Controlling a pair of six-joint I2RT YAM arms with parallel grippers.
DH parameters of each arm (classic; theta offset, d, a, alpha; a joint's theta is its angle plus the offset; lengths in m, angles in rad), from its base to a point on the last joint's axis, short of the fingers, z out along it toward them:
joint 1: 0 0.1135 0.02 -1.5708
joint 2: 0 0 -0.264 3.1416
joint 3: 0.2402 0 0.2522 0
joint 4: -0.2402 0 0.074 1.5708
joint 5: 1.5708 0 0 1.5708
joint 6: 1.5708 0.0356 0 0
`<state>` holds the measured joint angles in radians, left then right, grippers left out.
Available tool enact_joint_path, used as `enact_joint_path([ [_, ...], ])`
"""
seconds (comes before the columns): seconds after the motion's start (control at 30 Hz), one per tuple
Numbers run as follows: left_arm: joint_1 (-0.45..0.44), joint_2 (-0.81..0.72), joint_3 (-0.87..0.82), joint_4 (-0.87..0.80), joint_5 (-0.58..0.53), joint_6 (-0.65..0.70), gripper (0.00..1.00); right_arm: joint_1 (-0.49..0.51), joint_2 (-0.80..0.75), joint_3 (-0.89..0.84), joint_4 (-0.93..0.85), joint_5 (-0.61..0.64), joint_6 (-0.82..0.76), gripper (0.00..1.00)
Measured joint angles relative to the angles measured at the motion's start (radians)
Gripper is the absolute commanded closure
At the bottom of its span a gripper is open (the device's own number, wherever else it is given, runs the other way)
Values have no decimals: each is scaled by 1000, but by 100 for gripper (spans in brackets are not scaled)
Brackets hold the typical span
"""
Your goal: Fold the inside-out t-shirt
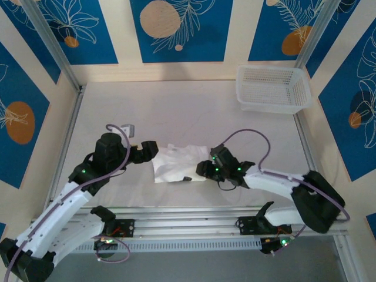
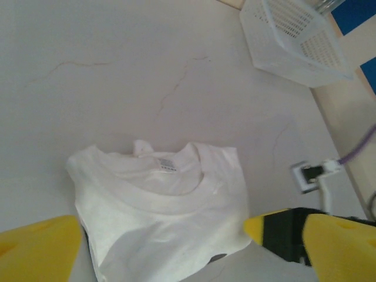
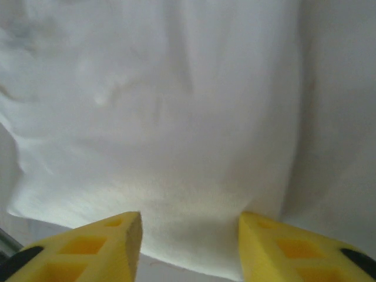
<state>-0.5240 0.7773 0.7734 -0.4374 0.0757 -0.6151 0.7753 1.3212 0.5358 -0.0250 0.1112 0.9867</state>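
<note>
Right gripper [image 3: 191, 226]: yellow fingers half apart, hem of the inside-out t-shirt [image 3: 176, 117] lying between the tips. Contact with the cloth is unclear because the view is blurred. Left gripper [image 2: 161, 226]: jaws spread wide, holding nothing, at the bundle's left edge. T-shirt lies compactly folded, collar and tag showing, between both grippers on the table [image 1: 176, 111], near-middle. White mesh basket [image 1: 273, 88] sits in the far right corner, well apart.

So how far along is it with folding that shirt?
Mostly done: the t-shirt lies folded into a compact rectangle, collar showing. In hand: the left tool stands open above its left edge, and the right tool is open at its edge. Remaining: perhaps a last tidy.
</note>
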Motion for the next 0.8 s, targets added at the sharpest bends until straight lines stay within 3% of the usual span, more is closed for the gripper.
enact_joint_path([
  [0.17, 0, -71, 0, -114, -36, 21, 2, 109, 310, 215, 108, -61, 65, 64],
  [0.37, 3, -94, 0, -234, -173, -11, 13, 164, 748, 740, 212, -113, 72, 61],
  [0.47, 17, -87, 0, -286, -233, -38, 14, 150, 870, 955, 171, -154, 30, 56],
  [0.6, 62, -69, -5, -304, -253, -68, 19, 105, 824, 996, 112, -193, -55, 51],
  [0.73, 169, 27, -56, -205, -172, -108, 26, 37, 533, 731, 109, -194, -83, 49],
  [0.8, 229, 140, -89, -109, -108, -127, 36, 3, 365, 599, 111, -177, -87, 48],
])
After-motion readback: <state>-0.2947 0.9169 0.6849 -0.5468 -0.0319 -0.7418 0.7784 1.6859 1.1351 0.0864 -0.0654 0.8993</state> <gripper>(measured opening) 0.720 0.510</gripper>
